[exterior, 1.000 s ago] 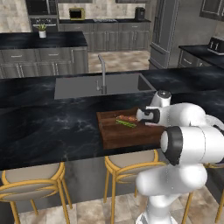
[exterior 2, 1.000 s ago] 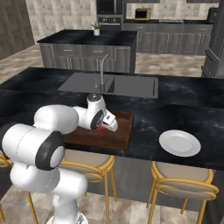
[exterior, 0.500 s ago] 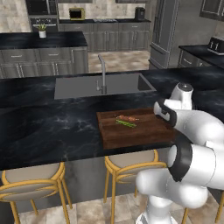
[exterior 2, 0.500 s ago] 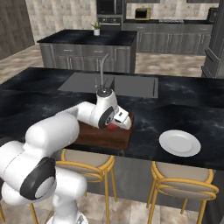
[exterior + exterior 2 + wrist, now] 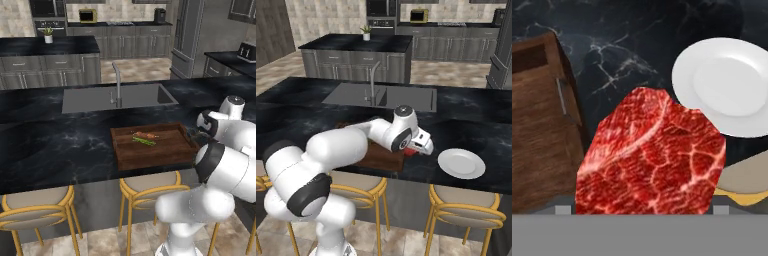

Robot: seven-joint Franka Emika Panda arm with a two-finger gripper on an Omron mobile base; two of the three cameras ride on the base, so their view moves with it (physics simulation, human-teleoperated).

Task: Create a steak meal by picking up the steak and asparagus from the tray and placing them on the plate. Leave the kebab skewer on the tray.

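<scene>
One bright red raw steak clamped in the gripper, hanging between the dark brown wooden tray and one round white plate. One green asparagus bundle and one reddish-brown kebab skewer sit on the tray; arm stretched low rightward.

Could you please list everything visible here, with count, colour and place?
steak: one, bright red, held in the end effector between tray and plate
asparagus: one bundle, green, on the tray
kebab skewer: one, reddish-brown, on the tray beside the asparagus
tray: one, dark brown, on the black counter
plate: one, white, on the counter right of the tray
sink: one, grey, behind the tray
stools: several, yellow-framed, below the counter
end effector: one, white, gripping the steak
</scene>
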